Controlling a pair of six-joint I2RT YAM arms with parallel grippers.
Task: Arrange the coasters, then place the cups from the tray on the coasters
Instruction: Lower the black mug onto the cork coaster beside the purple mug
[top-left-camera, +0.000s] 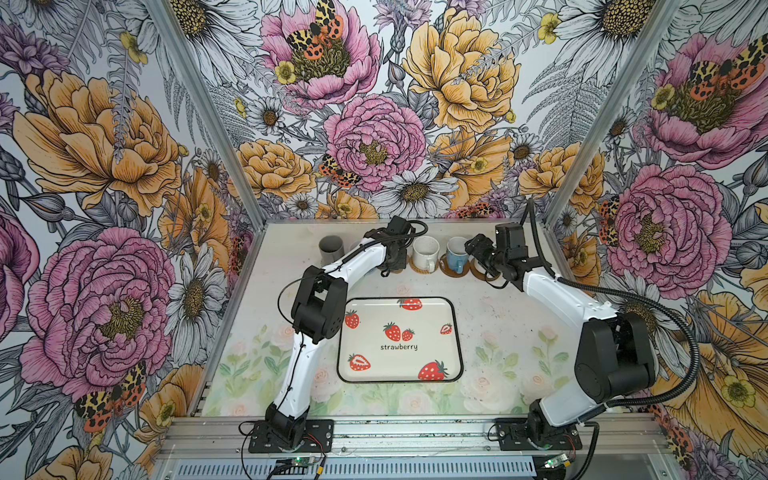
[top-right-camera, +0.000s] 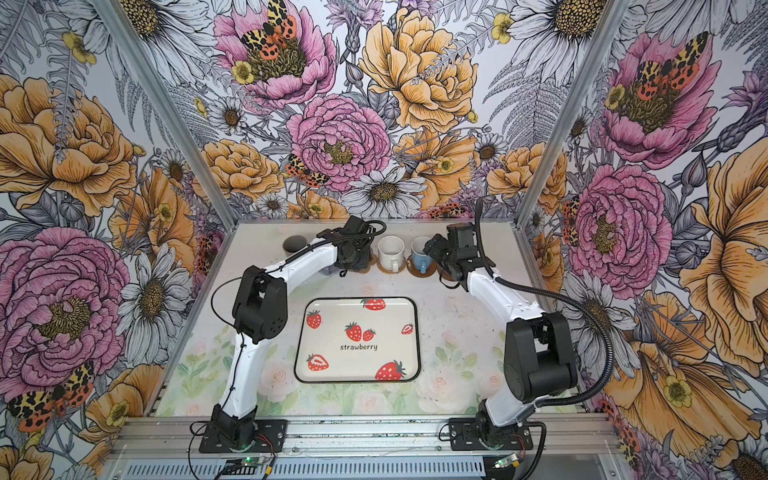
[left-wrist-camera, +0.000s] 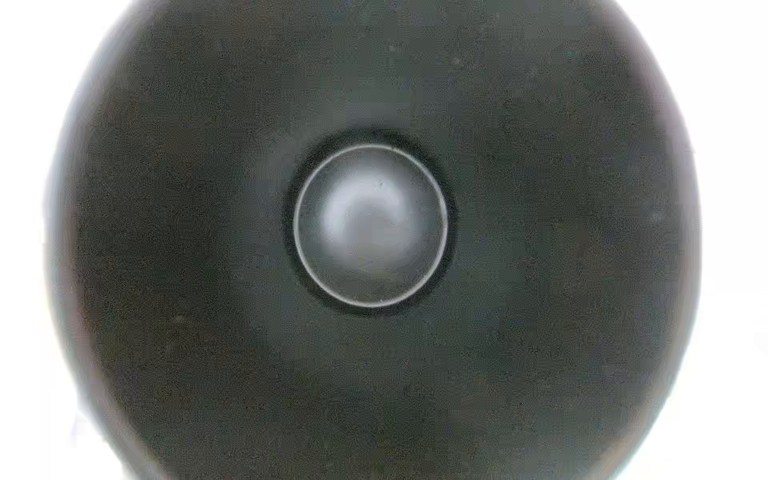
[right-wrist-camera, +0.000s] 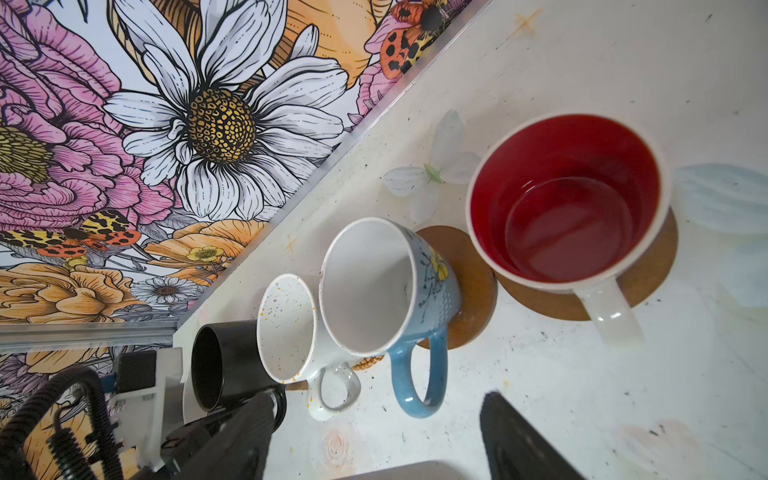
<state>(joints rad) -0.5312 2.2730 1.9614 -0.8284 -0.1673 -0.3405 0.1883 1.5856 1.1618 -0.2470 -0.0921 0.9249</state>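
Since the strawberry tray lies bare in both top views, well clear of both grippers, unloading looks done or all but done. Judged stage: last mug going down.

Mugs stand in a row along the far wall.

Right gripper: fingers spread wide, nothing between them.
- Just beyond its fingertips: white mug with red inside, upright on a dark brown round coaster, handle pointing back at the gripper.
- Next along, toward the left arm: light blue mug on the second dark brown coaster.
- After that: white speckled mug, woven rattan coaster peeking out beneath it.

Left gripper: poised straight over the black mug. The left wrist view shows only the mug's dark inside and floor. Fingers are hidden, so I cannot tell whether they clamp the mug wall or stand clear. What lies under this mug is hidden too.

Past the left gripper, at the row's end: tall grey mug, coaster beneath not visible. Lavender mug not found. The left arm covers the gap.

Tally: five mugs seen off the tray, three confirmed on coasters. Left to do, by my reading: let go of the black mug if it is held, then check its seating.
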